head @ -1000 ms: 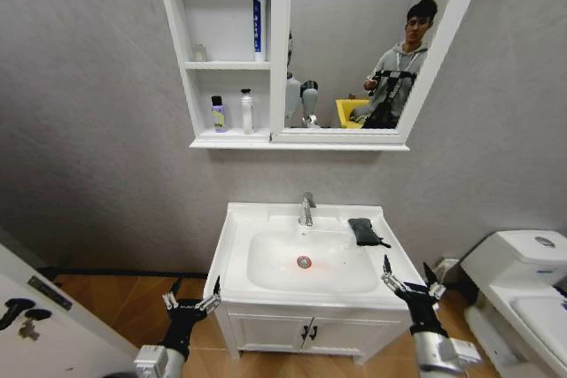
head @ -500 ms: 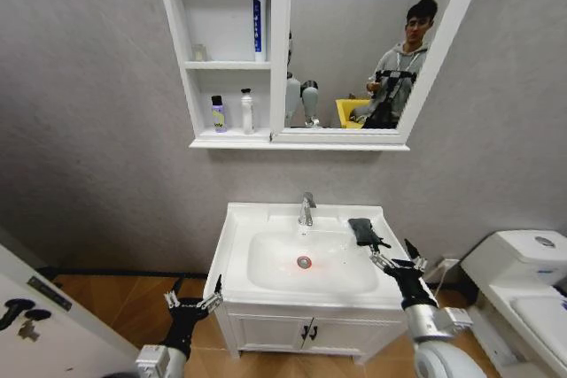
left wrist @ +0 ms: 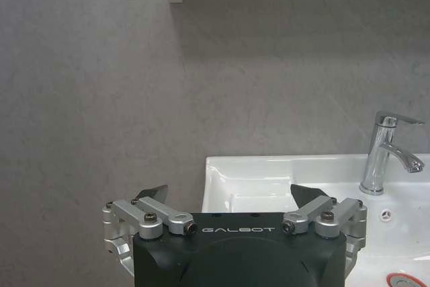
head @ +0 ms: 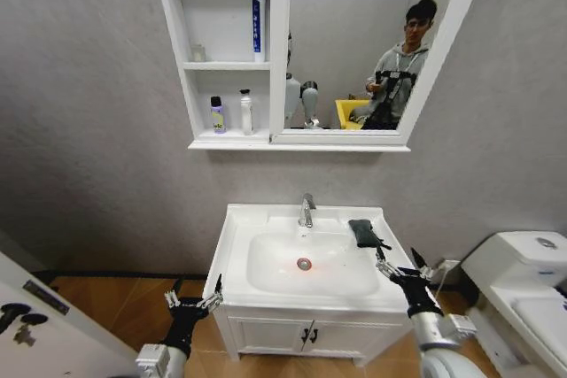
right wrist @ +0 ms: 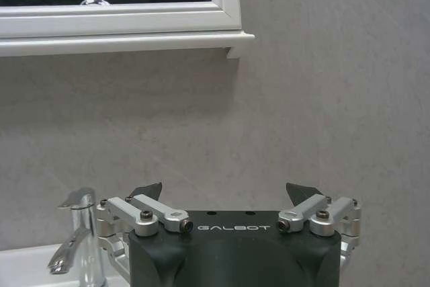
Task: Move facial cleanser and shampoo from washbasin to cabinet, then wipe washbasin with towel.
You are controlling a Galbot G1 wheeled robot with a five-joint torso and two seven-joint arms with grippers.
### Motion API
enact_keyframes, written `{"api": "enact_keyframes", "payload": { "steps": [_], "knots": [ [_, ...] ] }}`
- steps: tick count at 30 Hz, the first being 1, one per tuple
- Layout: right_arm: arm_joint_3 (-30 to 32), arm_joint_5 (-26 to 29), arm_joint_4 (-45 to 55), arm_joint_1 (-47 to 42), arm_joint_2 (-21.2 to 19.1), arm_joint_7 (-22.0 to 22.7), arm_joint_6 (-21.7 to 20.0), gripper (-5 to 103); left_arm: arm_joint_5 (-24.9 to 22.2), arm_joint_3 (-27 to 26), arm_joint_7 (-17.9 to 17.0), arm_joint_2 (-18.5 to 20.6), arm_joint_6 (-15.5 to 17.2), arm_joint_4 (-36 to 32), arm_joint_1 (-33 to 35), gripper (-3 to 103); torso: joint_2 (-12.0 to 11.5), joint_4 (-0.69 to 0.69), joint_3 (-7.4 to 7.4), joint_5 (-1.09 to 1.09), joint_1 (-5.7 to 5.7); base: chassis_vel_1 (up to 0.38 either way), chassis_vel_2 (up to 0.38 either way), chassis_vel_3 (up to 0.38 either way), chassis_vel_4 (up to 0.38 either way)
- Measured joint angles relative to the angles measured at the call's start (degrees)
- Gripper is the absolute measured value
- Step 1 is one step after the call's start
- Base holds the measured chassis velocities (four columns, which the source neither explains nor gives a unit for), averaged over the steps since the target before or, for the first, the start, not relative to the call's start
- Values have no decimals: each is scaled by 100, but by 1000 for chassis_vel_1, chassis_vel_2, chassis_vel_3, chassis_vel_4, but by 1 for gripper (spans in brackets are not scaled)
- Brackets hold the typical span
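The white washbasin (head: 237, 245) has a chrome tap (head: 306, 210) and a round drain. A dark folded towel (head: 364, 233) lies on its right rim. My right gripper (head: 396, 265) hovers open just in front of the towel, at the basin's right front. My left gripper (head: 193, 294) hangs open above and beside the basin's left front corner. On the cabinet (head: 189, 42) a blue and white tube (head: 257, 19) stands on the upper shelf, and two small bottles (head: 217, 114) (head: 246, 112) on the lower one. I cannot tell which is the facial cleanser or the shampoo.
A white toilet (head: 523, 263) stands close on the right. A door with a black handle (head: 18, 316) is at the lower left. The vanity doors (head: 306, 335) are shut under the basin. The mirror (head: 354, 42) hangs beside the shelves.
My right gripper has moved inward from the basin's right front corner toward the towel. The left gripper has stayed where it was.
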Motion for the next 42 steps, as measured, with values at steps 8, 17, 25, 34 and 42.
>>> {"api": "enact_keyframes", "payload": {
  "steps": [8,17,25,34,42],
  "knots": [
    [-8,254,-230,185,-142,127,-328,100,-4,2,-3,2,3,1,-4,100,-5,2,4,1,13,-165,158,171,-164],
    [-89,442,-1742,1312,-927,-123,-1209,100,-6,2,-6,5,8,2,-4,100,1,1,0,1,-3,-5,7,0,3],
    [-319,500,-2774,2080,-1541,-571,-1391,100,-7,2,-7,6,8,2,-4,100,-1,0,1,1,3,13,-12,-11,11],
    [-519,474,-3508,2615,-1690,-769,-1438,100,-7,2,-7,6,8,2,-4,100,-1,1,1,1,3,0,0,0,0],
    [-736,175,-4053,2981,-1763,-980,-1366,100,-7,2,-6,6,8,2,-4,100,-1,0,1,0,2,0,0,0,0]
  ]
}}
